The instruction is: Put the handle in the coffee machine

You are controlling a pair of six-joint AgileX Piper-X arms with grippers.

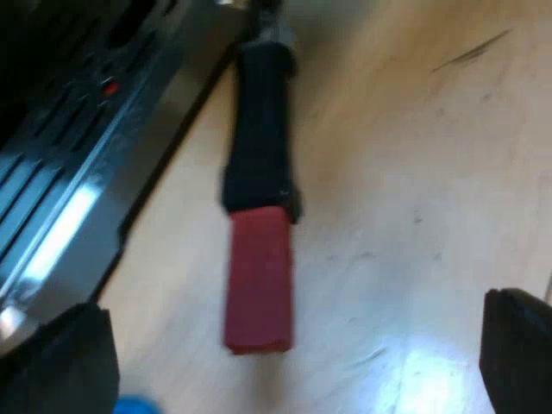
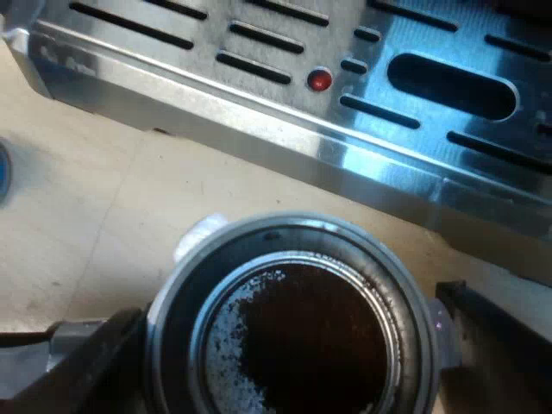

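Two ends of one holder, one per view. Left wrist view: dark handle with red end over the wooden table, beside the machine's slotted tray; left gripper spread wide, nothing between its fingers. Right wrist view: holder basket, dark grounds inside, pinched by the right gripper, near the tray's front edge, not locked in

Left wrist view: steeply down, close over the holder's handle and the tabletop, with the machine's drip tray alongside.
Right wrist view: straight down, very close, into the holder.
Shared: drip tray, tabletop, holder.
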